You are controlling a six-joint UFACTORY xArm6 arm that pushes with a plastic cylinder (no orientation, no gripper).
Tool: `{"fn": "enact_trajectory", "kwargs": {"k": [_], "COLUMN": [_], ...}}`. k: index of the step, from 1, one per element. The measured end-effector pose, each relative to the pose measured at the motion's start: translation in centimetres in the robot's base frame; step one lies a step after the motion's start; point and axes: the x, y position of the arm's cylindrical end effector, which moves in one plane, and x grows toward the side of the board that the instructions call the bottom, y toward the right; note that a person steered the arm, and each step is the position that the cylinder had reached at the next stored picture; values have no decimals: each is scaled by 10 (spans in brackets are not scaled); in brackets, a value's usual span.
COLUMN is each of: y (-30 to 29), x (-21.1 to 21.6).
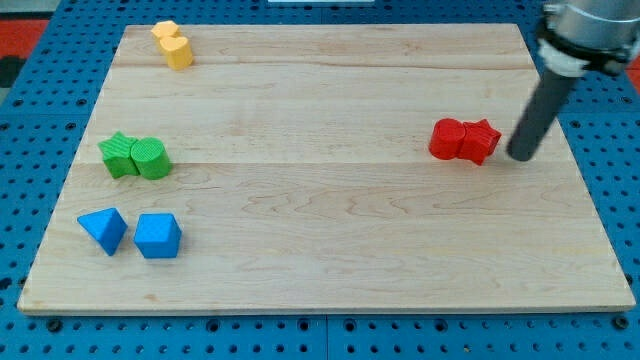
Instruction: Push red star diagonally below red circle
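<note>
On the wooden board (330, 220), my tip (521, 157) sits just at three o'clock of the red star (481, 141), which touches the red circle (449, 139) at its nine o'clock, while yellow blocks (172, 44), green blocks (134, 156) and blue blocks (132, 233) lie far toward nine o'clock.

Worktop (330, 230): pale wooden board.
Top-left corner: two yellow blocks (172, 44), touching.
Left edge: green star (118, 154) touching green cylinder (152, 158).
Bottom-left corner: blue triangle (103, 229), blue block (158, 236).
Right side: red circle (448, 138) touching red star (480, 141).
</note>
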Motion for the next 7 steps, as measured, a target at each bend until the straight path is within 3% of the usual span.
{"fn": "enact_trajectory", "kwargs": {"k": [1,4,6,7], "y": [-61,-7,-72,-50], "x": [-1,-14,-14,-14]}}
